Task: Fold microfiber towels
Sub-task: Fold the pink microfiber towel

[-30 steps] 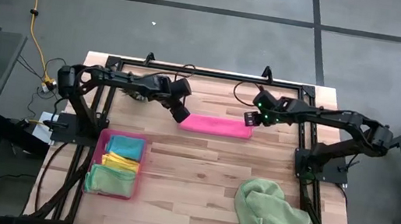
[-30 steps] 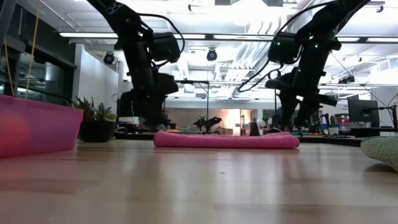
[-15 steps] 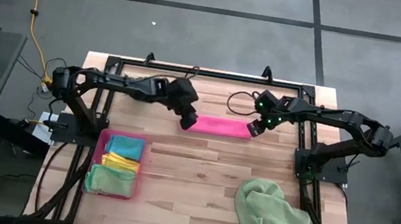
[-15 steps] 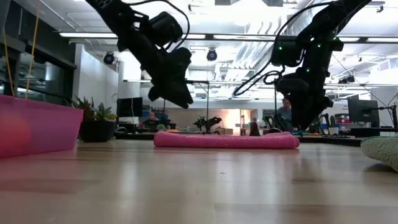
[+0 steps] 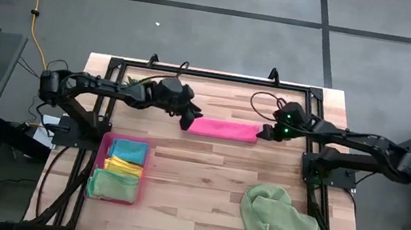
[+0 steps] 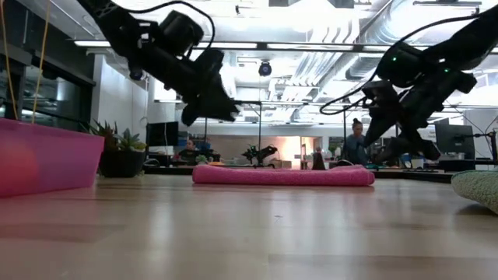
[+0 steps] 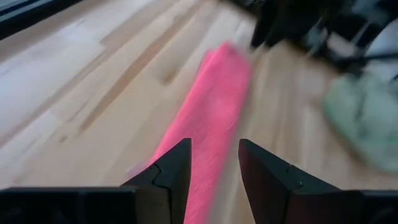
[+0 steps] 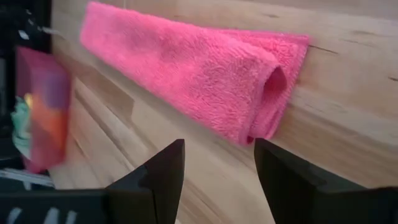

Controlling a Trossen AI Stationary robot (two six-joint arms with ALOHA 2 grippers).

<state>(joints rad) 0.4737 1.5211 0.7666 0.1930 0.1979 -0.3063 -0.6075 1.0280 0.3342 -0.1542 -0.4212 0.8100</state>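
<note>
High view puts the pink towel [image 5: 223,128] at worktop 12 o'clock, folded into a soft, light strip. Left gripper [image 5: 186,120] and right gripper [image 5: 264,132], both apart and empty, flank its ends.

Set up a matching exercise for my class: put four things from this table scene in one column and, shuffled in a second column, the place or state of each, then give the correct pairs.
Things:
1. hot pink towel
2. pale green towel
3. pink tray
4. left gripper

Places or states:
A. crumpled and unfolded, near the table's front right corner
B. open, off the table at the pink towel's end
C. folded into a long strip between the grippers
D. holds folded teal, yellow and green towels

Pairs: 1-C, 2-A, 3-D, 4-B
</note>
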